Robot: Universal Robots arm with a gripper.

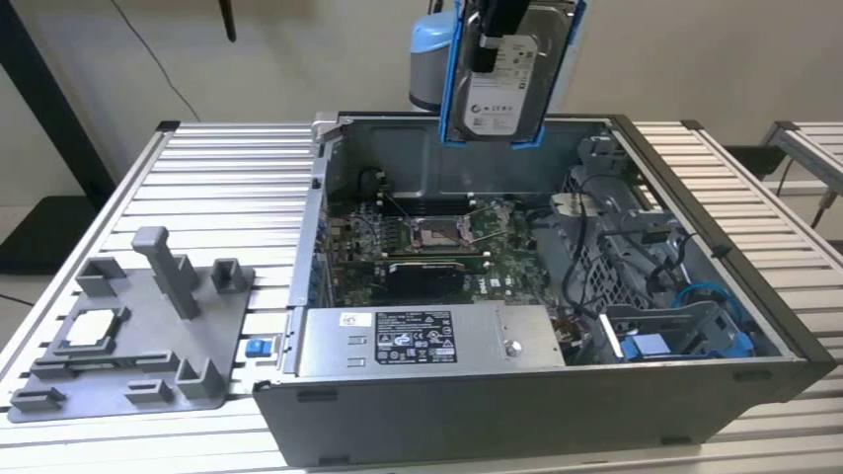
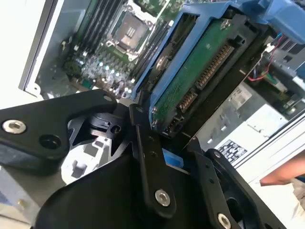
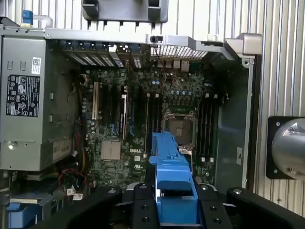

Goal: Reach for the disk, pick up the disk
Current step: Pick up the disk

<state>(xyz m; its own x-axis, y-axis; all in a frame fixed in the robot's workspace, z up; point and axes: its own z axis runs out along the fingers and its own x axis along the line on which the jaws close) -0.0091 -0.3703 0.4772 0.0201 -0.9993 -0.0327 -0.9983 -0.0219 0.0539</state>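
Observation:
The disk (image 1: 507, 84), a silver-grey drive with a white label in a bright blue carrier, hangs upright high above the open computer case (image 1: 737, 306) in the exterior view. My gripper (image 1: 498, 35) is shut on its upper end. In the second wrist view the black fingers (image 2: 147, 157) clamp the blue carrier, and the disk's (image 2: 198, 71) green circuit board faces the camera. In the first wrist view the blue carrier edge of the disk (image 3: 171, 179) stands between the fingers (image 3: 142, 210), over the motherboard (image 3: 138, 119).
The long grey power supply box (image 1: 421, 341) lies along the case's near wall. An empty blue drive bay (image 1: 685, 341) with cables sits on the exterior view's right. A grey fixture (image 1: 138, 341) holding a small square chip (image 1: 86, 329) rests on the slatted table (image 1: 224, 188).

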